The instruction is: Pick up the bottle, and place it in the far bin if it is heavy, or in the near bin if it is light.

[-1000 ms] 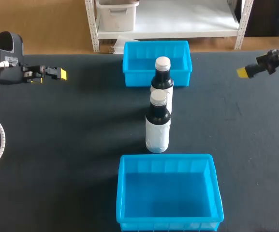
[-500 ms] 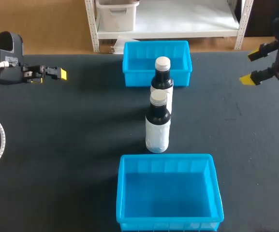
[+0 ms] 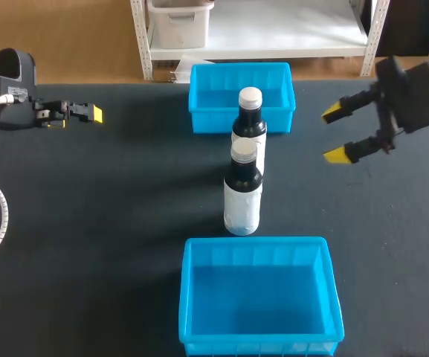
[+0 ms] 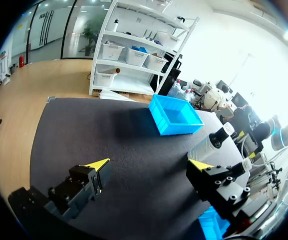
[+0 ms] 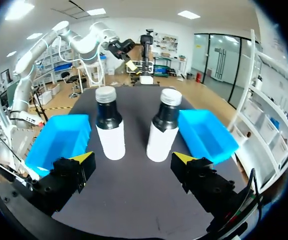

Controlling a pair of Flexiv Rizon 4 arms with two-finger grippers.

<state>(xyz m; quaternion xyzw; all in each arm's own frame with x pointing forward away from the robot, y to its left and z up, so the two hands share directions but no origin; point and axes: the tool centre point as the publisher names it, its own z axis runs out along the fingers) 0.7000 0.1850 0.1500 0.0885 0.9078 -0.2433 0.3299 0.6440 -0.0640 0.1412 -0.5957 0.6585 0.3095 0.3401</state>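
While the bottles [image 3: 242,197] stood between far bin [image 3: 207,119] and near bin [image 3: 259,301], right hand [image 3: 335,134] and left hand [image 4: 150,163] both gaped wide.

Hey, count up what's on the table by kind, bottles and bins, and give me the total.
Bottles: 2, the near bottle and the far bottle
Blue bins: 2, the near bin and the far bin
Total: 4
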